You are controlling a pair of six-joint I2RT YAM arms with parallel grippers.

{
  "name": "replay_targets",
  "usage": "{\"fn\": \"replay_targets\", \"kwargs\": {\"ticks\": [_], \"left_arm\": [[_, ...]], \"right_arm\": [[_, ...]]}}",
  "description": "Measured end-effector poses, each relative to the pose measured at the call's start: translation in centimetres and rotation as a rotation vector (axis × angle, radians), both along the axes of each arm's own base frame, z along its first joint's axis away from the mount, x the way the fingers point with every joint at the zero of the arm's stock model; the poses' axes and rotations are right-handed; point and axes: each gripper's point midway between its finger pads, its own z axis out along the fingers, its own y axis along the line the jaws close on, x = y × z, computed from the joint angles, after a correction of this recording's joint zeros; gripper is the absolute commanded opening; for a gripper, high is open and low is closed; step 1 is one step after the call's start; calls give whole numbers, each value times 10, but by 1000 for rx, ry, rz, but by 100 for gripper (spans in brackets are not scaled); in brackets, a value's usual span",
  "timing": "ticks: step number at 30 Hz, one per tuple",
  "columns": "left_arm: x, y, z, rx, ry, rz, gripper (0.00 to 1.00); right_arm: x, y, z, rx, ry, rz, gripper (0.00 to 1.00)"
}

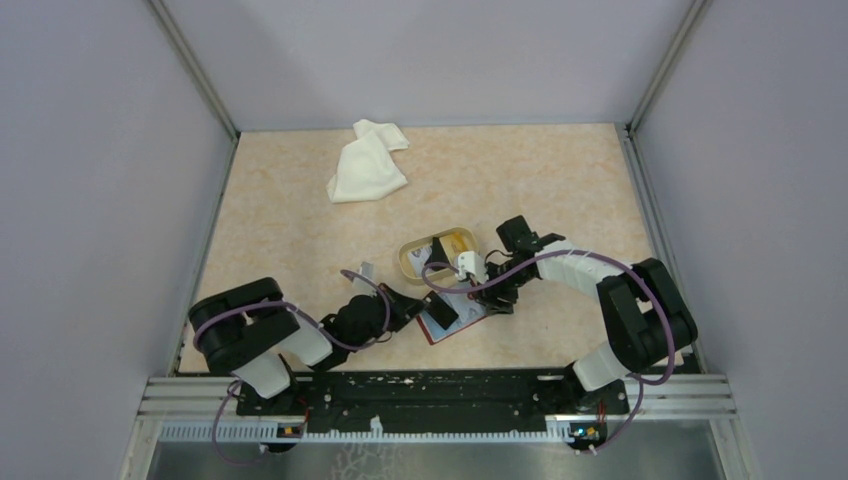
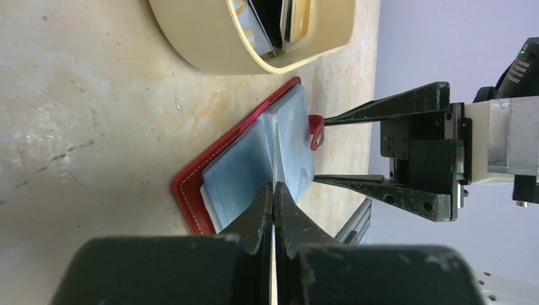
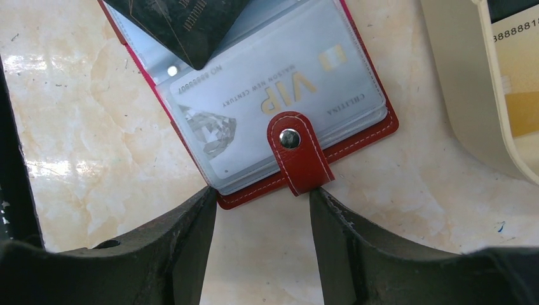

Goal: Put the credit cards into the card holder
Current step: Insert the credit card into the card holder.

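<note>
A beige marbled table [image 1: 300,250] holds a tan oval shallow dish [image 1: 408,262] just beyond a red leather-like folding card holder [image 3: 299,168], which lies open with its clear pockets facing up. The right gripper [image 3: 260,197], jaws spread, steadies the holder's end, one finger at its corner and the other against the snap strap. The left gripper [image 2: 274,194], fingers pressed together, pinches what seems to be a dark plastic card [image 3: 178,25], tilted corner-first over the holder. A silver plastic card [image 3: 286,89] sits in a pocket, and a yellow plastic card [image 3: 518,108] lies in the dish. The corner may snag the pocket lip.
</note>
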Motion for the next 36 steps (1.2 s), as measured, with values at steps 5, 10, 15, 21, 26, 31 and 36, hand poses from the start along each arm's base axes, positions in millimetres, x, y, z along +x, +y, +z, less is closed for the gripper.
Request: {"fn": "replay_targets", "kwargs": {"ticks": [5, 10, 15, 21, 26, 31, 36], "left_arm": [[1, 2, -5, 46, -17, -3, 0], [4, -1, -5, 57, -25, -5, 0], [5, -4, -11, 68, -17, -11, 0], [4, -7, -9, 63, -18, -21, 0], [1, -12, -12, 58, -8, -49, 0], [-2, -18, -16, 44, 8, -76, 0], [-3, -21, -16, 26, 19, -81, 0]], "right_arm": [[-1, 1, 0, 0, 0, 4, 56], [-1, 1, 0, 0, 0, 4, 56], [-1, 1, 0, 0, 0, 4, 56], [-1, 1, 0, 0, 0, 4, 56], [-1, 1, 0, 0, 0, 4, 56], [-1, 1, 0, 0, 0, 4, 56], [-1, 1, 0, 0, 0, 4, 56]]}}
